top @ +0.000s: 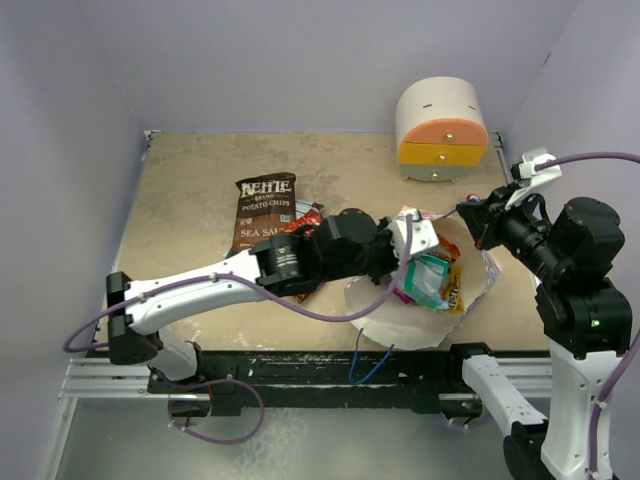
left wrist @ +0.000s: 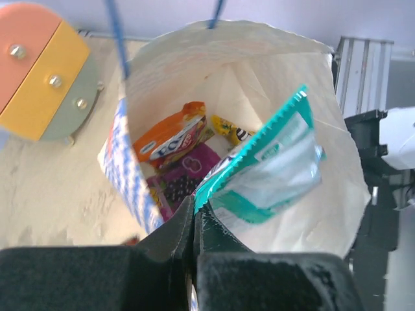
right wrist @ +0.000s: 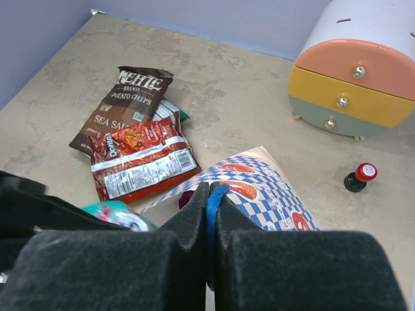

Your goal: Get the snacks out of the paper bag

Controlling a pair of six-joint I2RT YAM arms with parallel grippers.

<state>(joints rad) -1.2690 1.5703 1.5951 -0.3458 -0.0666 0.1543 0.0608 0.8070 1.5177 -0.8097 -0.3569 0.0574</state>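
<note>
Teal foil is what we have in hand: the left gripper (left wrist: 194,210) is clamped on the lower corner of the teal packet (left wrist: 272,175), which sits in the mouth of the bag (left wrist: 305,78), most of it inside the rim. Deeper in lie an orange packet (left wrist: 172,136), a magenta packet (left wrist: 185,178) and a yellow packet (left wrist: 230,131). The right gripper (right wrist: 211,194) is closed on the blue handle (right wrist: 213,214) and steadies the bag, whose mouth opens toward the left arm. We judge the pinch slight, on slick crinkly film, so a quick pull may let the packet slip back in. If the packet rubs the paper wall, the bag may drag along with it, and the thin string could slide through the right fingers or tear at the paper. A tipped bag might also spill the rest in a heap. Out on the table (top: 190,200), a mottled beige top, the Kettle bag (top: 264,210) and a red packet (right wrist: 142,155) lie just left of the bag. A cabinet (top: 442,130) stands in the far right corner, a small red-capped knob (right wrist: 361,176) near it. Plain lavender walls (top: 300,60) close in three sides.
</note>
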